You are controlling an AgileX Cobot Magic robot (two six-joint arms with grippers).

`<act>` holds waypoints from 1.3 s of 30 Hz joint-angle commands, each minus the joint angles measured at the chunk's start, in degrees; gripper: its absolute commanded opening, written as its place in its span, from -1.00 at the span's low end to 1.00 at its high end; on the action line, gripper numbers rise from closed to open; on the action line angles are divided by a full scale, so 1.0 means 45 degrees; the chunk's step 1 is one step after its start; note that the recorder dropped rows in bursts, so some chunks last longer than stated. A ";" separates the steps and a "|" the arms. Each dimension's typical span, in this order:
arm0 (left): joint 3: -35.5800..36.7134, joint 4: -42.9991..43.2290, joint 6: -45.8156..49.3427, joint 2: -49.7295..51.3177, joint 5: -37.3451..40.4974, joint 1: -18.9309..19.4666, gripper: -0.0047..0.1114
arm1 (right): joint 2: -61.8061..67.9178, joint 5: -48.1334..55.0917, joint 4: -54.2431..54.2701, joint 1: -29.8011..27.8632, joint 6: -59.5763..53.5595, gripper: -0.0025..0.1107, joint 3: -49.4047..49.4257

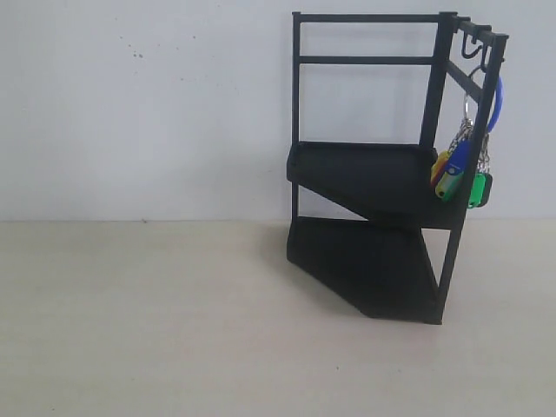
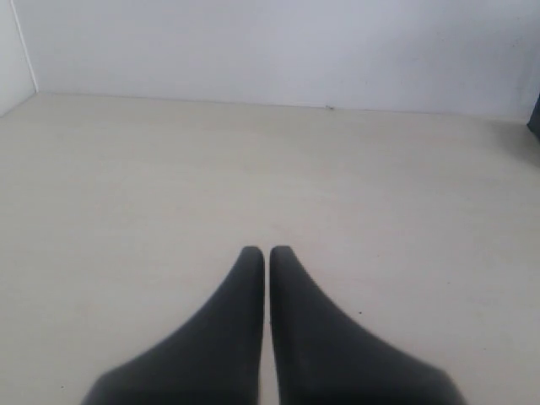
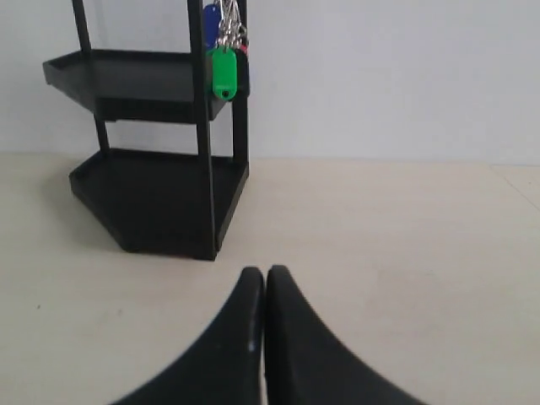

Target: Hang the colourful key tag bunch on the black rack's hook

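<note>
On the pale table (image 1: 130, 330), rack (image 1: 373, 174) half-hides bunch (image 1: 455, 165); left hand (image 2: 267, 251), right hand (image 3: 265, 272) pressed together.

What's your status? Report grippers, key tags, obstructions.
Left gripper and right gripper shut, empty. Colourful plastic key tag bunch hanging high on tall black metal corner rack. Nothing in the way.

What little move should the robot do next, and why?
Probably none beyond resting both arms where they are. The colourful key tag bunch already hangs by its blue loop from the top of the black rack. The left gripper and right gripper have jaws shut on nothing, neither touching the rack.
</note>
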 commanded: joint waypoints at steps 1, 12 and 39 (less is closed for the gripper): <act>-0.0031 -0.0089 0.0004 0.0045 -0.0116 0.0043 -0.84 | -0.0082 0.1001 -0.0446 0.0009 0.0339 -0.96 0.0000; -0.0031 -0.0089 0.0004 0.0045 -0.0116 0.0043 -0.84 | -0.0082 0.1292 -0.3397 0.0009 0.3751 -0.96 0.0000; -0.0031 -0.0089 0.0004 0.0045 -0.0116 0.0043 -0.84 | -0.0082 0.1393 -0.3236 0.0009 0.3767 -0.96 0.0000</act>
